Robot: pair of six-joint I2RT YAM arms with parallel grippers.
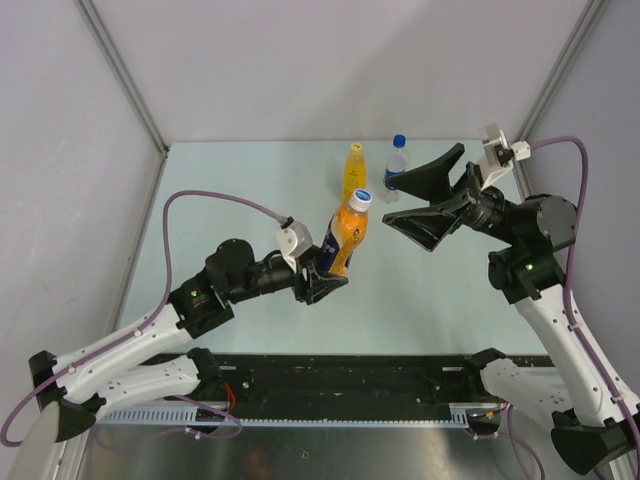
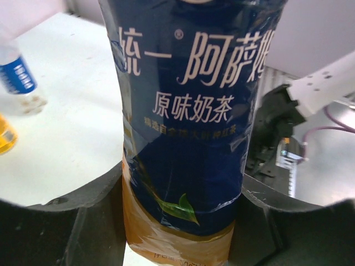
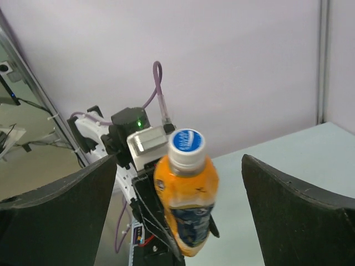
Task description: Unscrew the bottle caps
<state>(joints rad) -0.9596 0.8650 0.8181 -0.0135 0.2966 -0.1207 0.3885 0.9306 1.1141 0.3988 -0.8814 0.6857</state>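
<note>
Blue label wrap fills the left wrist view: orange bottle (image 2: 183, 138) clamped at its lower body by my left gripper (image 1: 322, 285), jaws closed snug on both sides of it. Bottle is lifted off the table (image 1: 250, 180), tilted, top leaning toward the right arm. Its white cap (image 3: 187, 141), blue print on top, is on.

Right gripper (image 1: 392, 203): jaws spread wide, holding nothing, just beside the cap and not touching. In its wrist view the cap sits between the fingers but further off.

Yellow bottle (image 1: 354, 170) and clear bottle (image 1: 397, 165) stand upright at the back, near each other, both capped.

Handling guess: thin plastic wall, looks full, so some weight. Body likely dents if squeezed hard, and the label film is probably slick, so the bottle may spin in the left jaws when twisted. The cap is small and stiff. Pinch it on its side wall, fingers opposite each other, above the neck.
</note>
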